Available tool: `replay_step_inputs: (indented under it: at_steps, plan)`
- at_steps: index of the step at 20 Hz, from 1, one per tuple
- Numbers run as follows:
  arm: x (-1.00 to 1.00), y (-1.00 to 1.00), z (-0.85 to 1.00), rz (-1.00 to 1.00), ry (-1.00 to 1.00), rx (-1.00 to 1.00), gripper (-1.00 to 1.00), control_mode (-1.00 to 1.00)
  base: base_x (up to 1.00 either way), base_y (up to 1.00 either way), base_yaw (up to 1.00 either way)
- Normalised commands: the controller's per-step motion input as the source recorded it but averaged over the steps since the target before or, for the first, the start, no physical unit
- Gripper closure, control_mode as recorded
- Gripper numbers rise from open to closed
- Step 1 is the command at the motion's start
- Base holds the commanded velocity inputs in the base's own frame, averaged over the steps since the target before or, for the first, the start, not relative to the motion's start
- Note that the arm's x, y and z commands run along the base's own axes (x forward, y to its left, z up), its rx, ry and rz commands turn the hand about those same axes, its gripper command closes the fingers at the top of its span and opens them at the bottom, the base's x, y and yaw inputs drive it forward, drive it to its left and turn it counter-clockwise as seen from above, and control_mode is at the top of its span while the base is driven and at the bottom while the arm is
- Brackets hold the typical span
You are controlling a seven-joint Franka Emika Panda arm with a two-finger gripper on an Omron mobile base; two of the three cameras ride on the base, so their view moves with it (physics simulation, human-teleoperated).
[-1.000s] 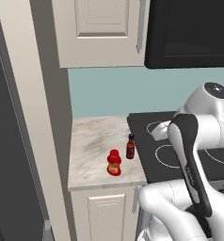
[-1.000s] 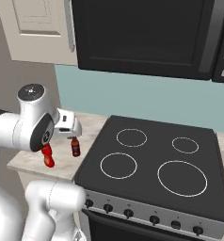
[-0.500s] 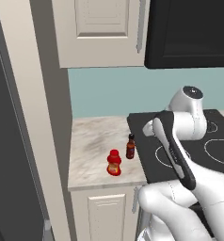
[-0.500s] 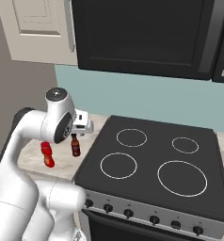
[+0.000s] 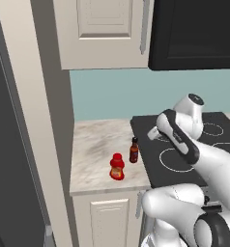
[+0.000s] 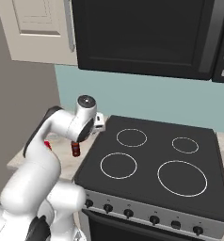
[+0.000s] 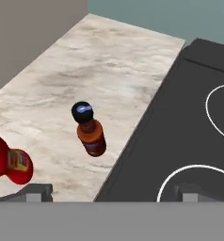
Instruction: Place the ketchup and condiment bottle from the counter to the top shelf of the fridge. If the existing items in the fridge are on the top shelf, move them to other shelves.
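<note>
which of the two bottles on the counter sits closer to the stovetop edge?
The condiment bottle: slim, dark red-brown, black cap, standing right beside the stovetop. The squat bright-red ketchup stands further out on the counter, nearer its front edge.

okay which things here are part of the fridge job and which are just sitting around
Part of the job: ketchup, condiment bottle, counter, open claw above them.
Just there: stovetop, upper cabinet, microwave.

The left base view looks forward and down from behind the arm, with the pale beige marbled counter (image 5: 95,149) at frame centre. The right base view shares the black stovetop with white rings (image 6: 156,162), which sits centre-right there. The hand view looks steeply down, close over the counter's edge against the stovetop.
</note>
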Motion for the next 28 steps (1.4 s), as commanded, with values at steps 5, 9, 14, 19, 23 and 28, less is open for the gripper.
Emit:
replay_step_inputs:
  at_steps: [5, 9, 14, 19, 23, 28]
  plan:
    - [0.53, -0.15, -0.28, 0.40, 0.03, 0.13, -1.00, -1.00, 0.00, 0.00, 0.00]
    - [0.33, 0.00, -0.16, 0.32, 0.00, 0.15, -1.00, -1.00, 0.00, 0.00, 0.00]
    - [0.13, 0.00, -0.10, 0.26, 0.00, 0.22, -1.00, -1.00, 0.00, 0.00, 0.00]
    - [0.00, 0.00, -0.20, 0.22, 0.00, 0.24, -1.00, -1.00, 0.00, 0.00, 0.00]
    - [0.00, 0.00, -0.27, 0.18, 0.00, 0.17, -1.00, -1.00, 0.00, 0.00, 0.00]
    - [-0.01, 0.02, -0.12, 0.13, -0.02, 0.16, -1.00, -1.00, 0.00, 0.00, 0.00]
